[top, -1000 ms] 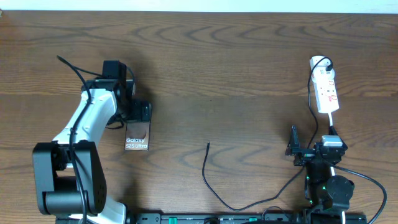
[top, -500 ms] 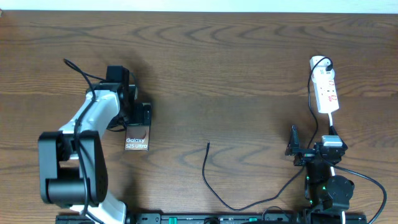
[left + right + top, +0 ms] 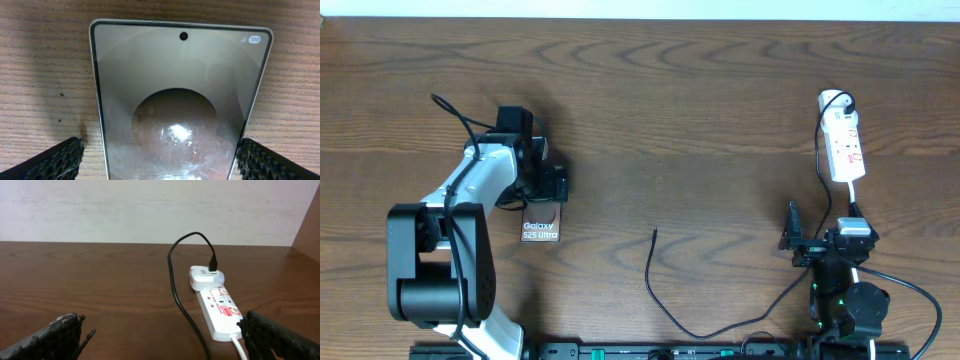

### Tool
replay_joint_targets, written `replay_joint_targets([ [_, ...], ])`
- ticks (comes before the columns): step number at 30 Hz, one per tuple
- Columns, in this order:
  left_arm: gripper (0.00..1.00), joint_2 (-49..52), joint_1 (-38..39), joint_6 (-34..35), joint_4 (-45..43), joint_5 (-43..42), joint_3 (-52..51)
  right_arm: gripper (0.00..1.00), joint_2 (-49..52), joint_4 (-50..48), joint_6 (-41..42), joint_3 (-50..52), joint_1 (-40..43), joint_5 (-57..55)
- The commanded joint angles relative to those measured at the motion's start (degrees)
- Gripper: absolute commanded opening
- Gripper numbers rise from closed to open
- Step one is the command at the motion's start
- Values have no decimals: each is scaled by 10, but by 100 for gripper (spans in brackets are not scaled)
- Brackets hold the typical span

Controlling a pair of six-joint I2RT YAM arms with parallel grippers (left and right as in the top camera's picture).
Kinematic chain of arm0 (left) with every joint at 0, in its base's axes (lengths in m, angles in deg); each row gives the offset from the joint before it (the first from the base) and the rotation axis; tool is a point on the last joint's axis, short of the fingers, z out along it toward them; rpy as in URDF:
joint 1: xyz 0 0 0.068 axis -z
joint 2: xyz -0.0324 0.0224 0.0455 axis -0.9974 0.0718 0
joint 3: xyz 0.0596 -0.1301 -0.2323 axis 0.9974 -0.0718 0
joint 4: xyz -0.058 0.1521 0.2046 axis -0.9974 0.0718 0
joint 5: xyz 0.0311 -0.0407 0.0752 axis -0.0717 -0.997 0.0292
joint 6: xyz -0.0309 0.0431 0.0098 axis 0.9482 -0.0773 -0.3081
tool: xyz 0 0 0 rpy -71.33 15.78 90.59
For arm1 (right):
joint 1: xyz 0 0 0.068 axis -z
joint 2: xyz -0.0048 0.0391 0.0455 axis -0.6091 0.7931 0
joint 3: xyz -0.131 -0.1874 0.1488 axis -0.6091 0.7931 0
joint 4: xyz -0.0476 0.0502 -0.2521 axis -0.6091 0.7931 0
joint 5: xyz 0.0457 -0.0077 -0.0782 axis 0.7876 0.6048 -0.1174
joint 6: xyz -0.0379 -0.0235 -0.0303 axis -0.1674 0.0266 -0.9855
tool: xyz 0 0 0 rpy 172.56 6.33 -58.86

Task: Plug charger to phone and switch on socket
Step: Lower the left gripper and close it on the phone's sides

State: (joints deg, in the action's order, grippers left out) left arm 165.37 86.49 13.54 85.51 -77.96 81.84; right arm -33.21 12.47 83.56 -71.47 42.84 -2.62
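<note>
The slim silver-grey mirrored phone (image 3: 175, 100) lies flat on the brown wooden bench (image 3: 720, 100). The left fingers (image 3: 55, 160) are spread wide either side of its end. The thin black charger cable (image 3: 651, 280) lies mid-bench, its tip well apart from the phone. The right fingers (image 3: 55, 335) stand apart, facing the white power strip (image 3: 844, 145).

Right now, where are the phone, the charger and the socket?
phone (image 3: 541, 222), overhead view, its middle.
charger (image 3: 648, 275), overhead view, cable below its tip.
socket (image 3: 845, 147), overhead view, white body.
</note>
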Motion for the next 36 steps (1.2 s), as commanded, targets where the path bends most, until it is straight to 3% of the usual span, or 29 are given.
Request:
replay_joint_targets([
  [1, 98, 18, 1, -4, 16, 14, -6, 99, -2, 2, 0, 1, -2, 0],
  [36, 98, 18, 2, -42, 39, -10, -6, 99, -2, 2, 0, 1, -2, 0],
])
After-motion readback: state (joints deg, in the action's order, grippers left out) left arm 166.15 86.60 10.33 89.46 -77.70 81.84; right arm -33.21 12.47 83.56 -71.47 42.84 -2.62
